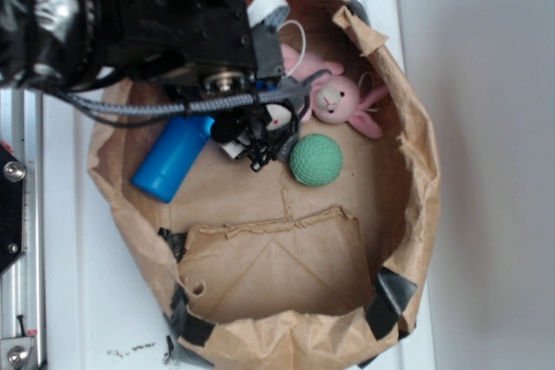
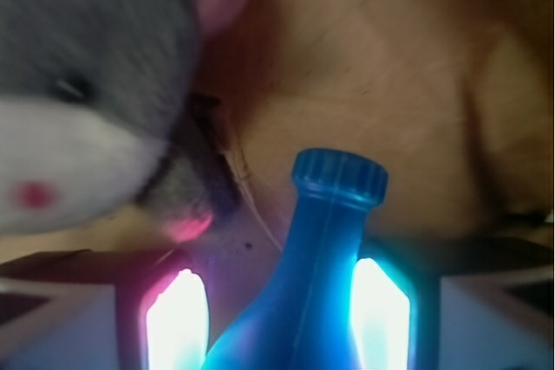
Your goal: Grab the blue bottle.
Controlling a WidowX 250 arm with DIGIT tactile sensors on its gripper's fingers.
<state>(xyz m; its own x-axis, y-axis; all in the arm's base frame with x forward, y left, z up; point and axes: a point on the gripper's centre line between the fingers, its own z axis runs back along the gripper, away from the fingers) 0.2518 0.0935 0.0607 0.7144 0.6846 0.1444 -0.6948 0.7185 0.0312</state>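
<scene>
One blue bottle (image 1: 173, 159), one green ball (image 1: 315, 160), two plush toys: pink bunny (image 1: 340, 99), grey animal (image 2: 82, 84); one paper bag (image 1: 416, 171).

A brown paper bag (image 1: 408, 171) with rolled-down, torn edges and dark tape patches lies open on a white surface (image 1: 95, 301). Inside, a green textured ball (image 1: 315, 160) rests near the middle, with a pink plush bunny (image 1: 342, 100) just beyond it. A grey plush toy (image 2: 78, 84) with a white muzzle fills the wrist view's left.

Blue bottle (image 1: 172, 160): smooth matte plastic. Paper bag (image 1: 286, 288): creased brown kraft. Green ball (image 1: 315, 160): dimpled, matt
</scene>
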